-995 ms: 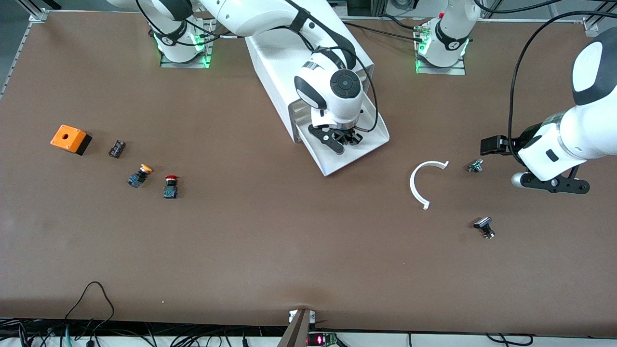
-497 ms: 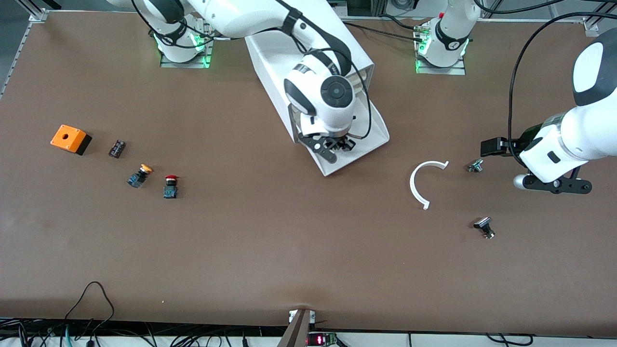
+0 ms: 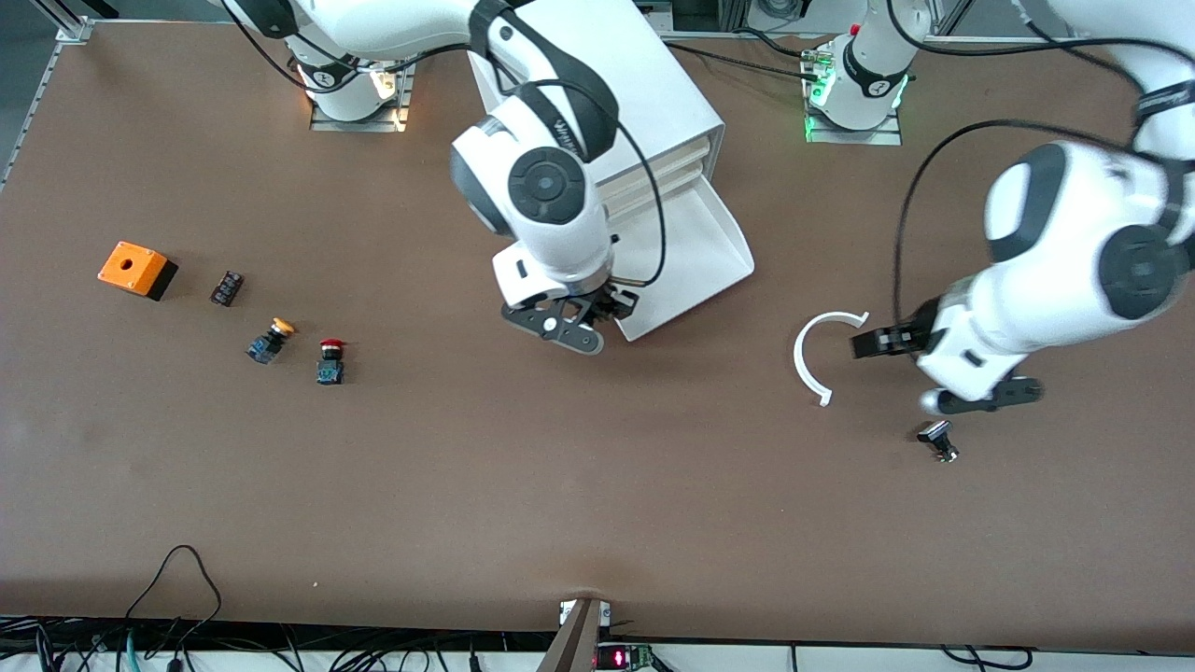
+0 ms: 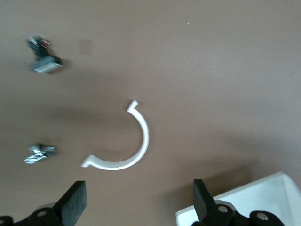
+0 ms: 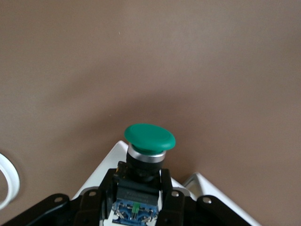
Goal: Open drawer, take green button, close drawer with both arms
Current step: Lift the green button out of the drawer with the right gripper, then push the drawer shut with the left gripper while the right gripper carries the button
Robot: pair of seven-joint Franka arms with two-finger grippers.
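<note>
The lowest drawer (image 3: 695,238) of the white cabinet (image 3: 616,84) stands pulled out, its tray bare. My right gripper (image 3: 571,324) is over the drawer's front corner at the right arm's end. In the right wrist view it (image 5: 136,200) is shut on the blue-black body of the green-capped button (image 5: 149,136), with the drawer's corner (image 5: 207,186) under it. The hand hides the button in the front view. My left gripper (image 3: 976,399) is open and empty over the table beside a white arc. Its fingers (image 4: 75,202) stand wide apart, and the drawer's corner (image 4: 263,197) shows beside them.
A white C-shaped arc (image 3: 814,359) (image 4: 138,143) lies between the drawer and the left gripper. A small metal part (image 3: 938,441) lies nearer the front camera. An orange box (image 3: 137,269), a black part (image 3: 226,287), an orange-yellow-capped button (image 3: 271,341) and a red-capped button (image 3: 330,361) lie toward the right arm's end.
My right gripper has risen out of the drawer with the green button and moved toward the right arm's end. My left arm has swung in toward the white arc.
</note>
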